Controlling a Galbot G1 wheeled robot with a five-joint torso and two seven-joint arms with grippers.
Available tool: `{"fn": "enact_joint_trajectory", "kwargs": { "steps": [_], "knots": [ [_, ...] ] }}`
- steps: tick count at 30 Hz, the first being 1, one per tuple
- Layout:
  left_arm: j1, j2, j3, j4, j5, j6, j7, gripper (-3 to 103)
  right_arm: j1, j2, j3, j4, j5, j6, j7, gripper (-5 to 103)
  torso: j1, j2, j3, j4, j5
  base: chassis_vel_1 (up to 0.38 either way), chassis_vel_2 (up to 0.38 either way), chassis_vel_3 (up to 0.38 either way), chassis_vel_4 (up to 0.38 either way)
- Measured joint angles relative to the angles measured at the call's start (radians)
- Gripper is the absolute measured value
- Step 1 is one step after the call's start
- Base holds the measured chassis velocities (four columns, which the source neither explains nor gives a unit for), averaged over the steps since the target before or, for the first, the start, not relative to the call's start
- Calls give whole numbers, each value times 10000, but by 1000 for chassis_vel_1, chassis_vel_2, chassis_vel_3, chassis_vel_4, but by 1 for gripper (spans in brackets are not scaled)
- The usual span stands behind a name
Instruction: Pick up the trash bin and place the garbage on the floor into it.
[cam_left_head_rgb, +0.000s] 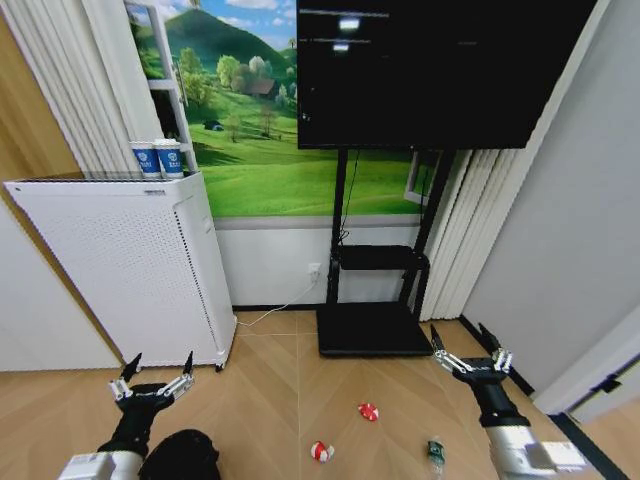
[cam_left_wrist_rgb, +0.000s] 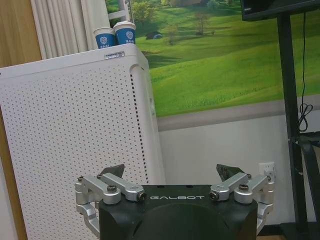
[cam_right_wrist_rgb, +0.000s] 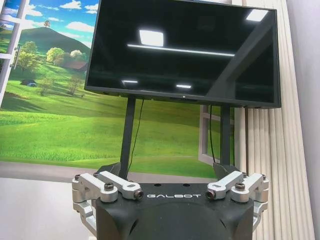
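Your head view, largest first: black television (cam_left_head_rgb: 440, 70) on its stand fills the upper right of the frame, landscape mural (cam_left_head_rgb: 260, 150) behind it. White perforated appliance (cam_left_head_rgb: 120, 270) stands at left centre, two blue-and-white paper cups (cam_left_head_rgb: 158, 158) on its top.

Trash bin (cam_left_head_rgb: 180, 455): black, at the bottom edge, lower left, on the wood floor (cam_left_head_rgb: 280, 400), just right of your left arm. Nothing grips it.

Left end effector (cam_left_head_rgb: 152, 378): lower left, above the bin, fingers spread wide, empty. Your left wrist view confirms it (cam_left_wrist_rgb: 172, 175), facing the appliance.

Right end effector (cam_left_head_rgb: 472, 352): lower right, fingers likewise wide apart, holding nothing; your right wrist view (cam_right_wrist_rgb: 169, 172) has it pointed at the television.

Garbage on the floor, bottom centre to right: one red-and-white wrapper ball (cam_left_head_rgb: 368, 411), a second (cam_left_head_rgb: 321, 452) nearer the bottom edge, and a small green bottle-like piece (cam_left_head_rgb: 436, 452) just left of your right arm. All three lie well apart from the bin.
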Motion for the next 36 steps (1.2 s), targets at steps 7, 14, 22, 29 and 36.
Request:
{"fn": "enact_joint_trajectory", "kwargs": {
  "steps": [7,14,22,29,36],
  "knots": [
    [3,-3,-11,11,-43,-12,-5,100,-2,18,-9,3,4,22,-1,100,-125,-311,-188,0,0,0,0,0,0],
    [0,-19,-17,17,-57,-36,-6,100,-14,11,-2,6,3,22,-4,100,-259,-640,-381,-2,0,0,0,0,0],
    [-3,14,-25,40,-58,-72,-3,100,-21,28,0,9,-16,22,-46,100,-389,-976,-588,-1,0,0,0,0,0],
    [-25,48,-48,52,-100,-73,-2,100,-18,47,-3,-2,-23,7,-110,100,-485,-1230,-747,-2,0,0,0,0,0],
    [-14,31,-37,54,-101,-73,1,100,-19,40,-15,-2,-8,-5,-150,100,-566,-1450,-884,-1,0,0,0,0,0]
  ]
}}
